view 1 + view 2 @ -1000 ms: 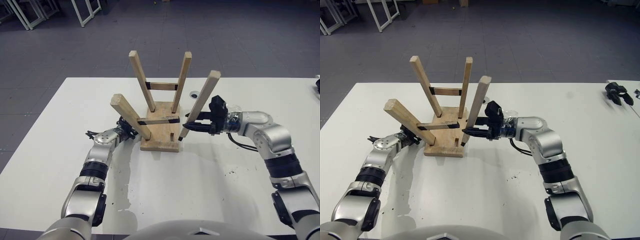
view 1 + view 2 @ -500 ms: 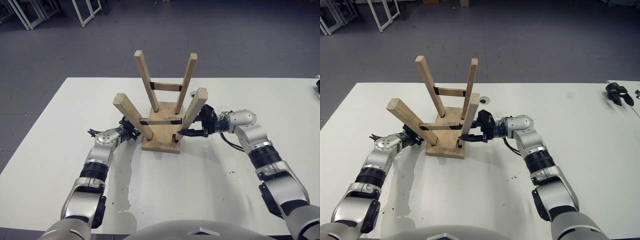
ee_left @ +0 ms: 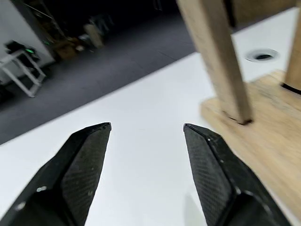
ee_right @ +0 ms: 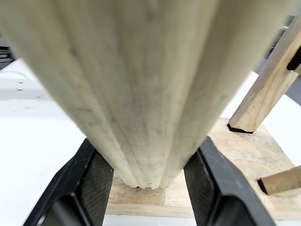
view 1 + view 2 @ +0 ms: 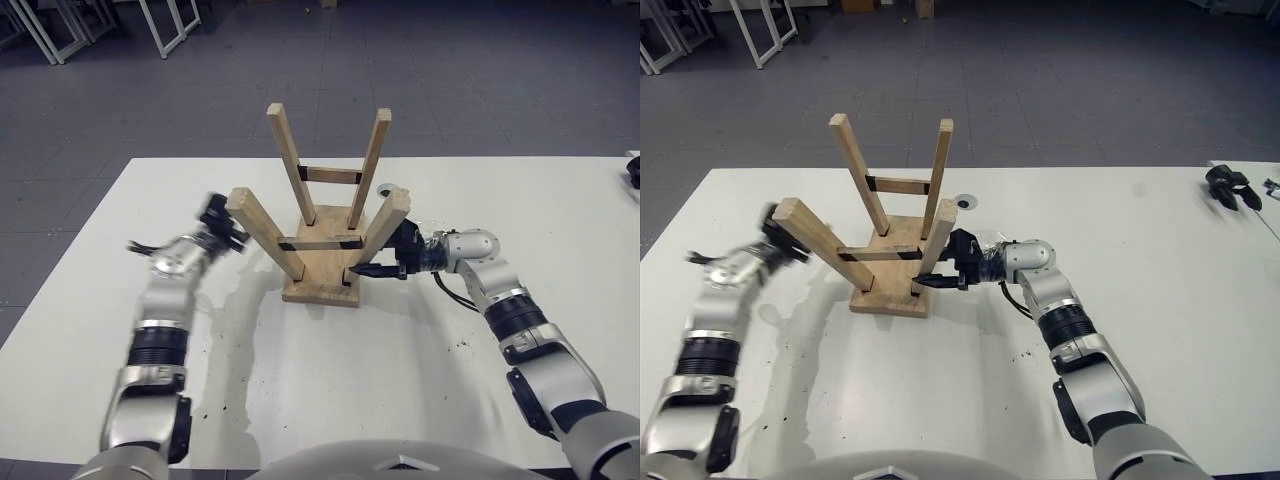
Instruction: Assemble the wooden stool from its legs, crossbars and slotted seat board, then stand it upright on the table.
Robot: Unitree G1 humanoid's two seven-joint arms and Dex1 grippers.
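Since a second ago, the left gripper (image 3: 146, 126) is pulled back from the seat board (image 5: 318, 270) and lifted up. It is now seen just beside the top of the near left leg (image 5: 262, 232), not touching it. Its two fingers are held wide apart with nothing between them. The near right leg (image 5: 385, 222), which was leaned far out before, is now stood closer to the others, with its low end set at the board's near right corner. This leg is squeezed low down by the right gripper (image 5: 368, 269), with a finger pressed on each side of the wood. The stool (image 5: 297, 180) is placed upside down on the white table (image 5: 420, 390): the board is laid flat and four legs are pointed up. The far legs (image 5: 368, 165) are joined by a crossbar (image 5: 330, 174), and a second crossbar (image 5: 318, 243) is seen between the near legs. A small round hole (image 5: 386, 187) is seen in the table behind the stool.
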